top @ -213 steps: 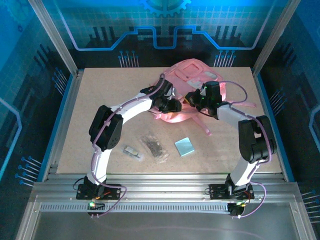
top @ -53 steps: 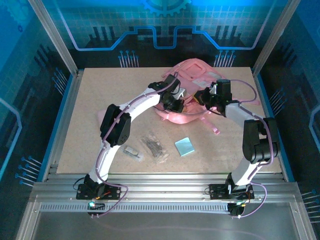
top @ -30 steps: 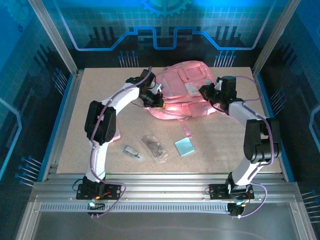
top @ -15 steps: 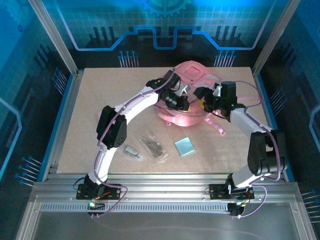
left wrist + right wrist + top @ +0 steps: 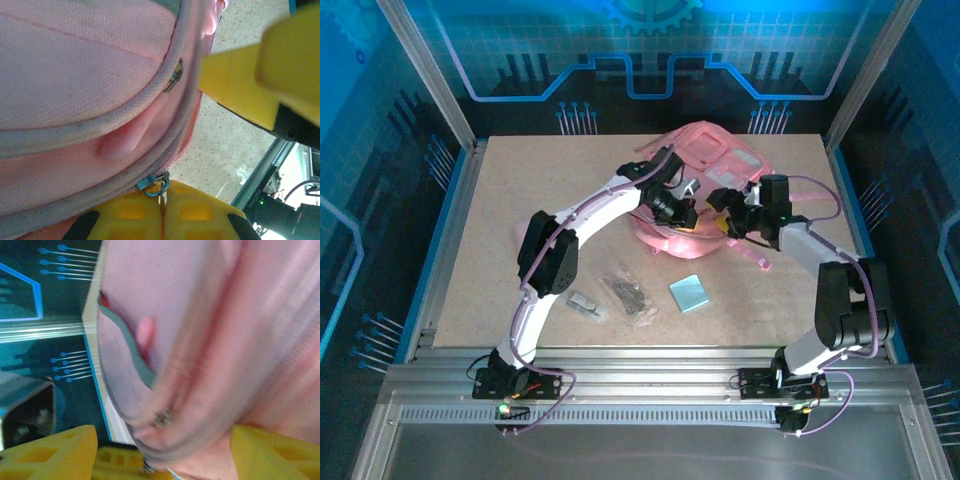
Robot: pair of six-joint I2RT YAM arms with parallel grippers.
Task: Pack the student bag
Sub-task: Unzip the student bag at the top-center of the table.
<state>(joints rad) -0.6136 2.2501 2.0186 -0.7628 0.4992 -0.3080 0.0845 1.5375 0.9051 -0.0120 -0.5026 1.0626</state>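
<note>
student bag (image 5: 710,160) is floppy fabric, probably light; best grabbed along the zip seam (image 5: 115,192). left end effector (image 5: 161,215) is pinched shut on that edge, right end effector (image 5: 165,460) gapes wide astride the fabric.

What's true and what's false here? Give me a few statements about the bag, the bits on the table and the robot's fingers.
1. The bag is pink. True.
2. The blue square is inside the bag. False: it lies on the table, outside the bag.
3. The left fingers are shut at the bag's zip. True.
4. The right fingers are shut tight. False: they stand apart, with bag fabric between them.
</note>
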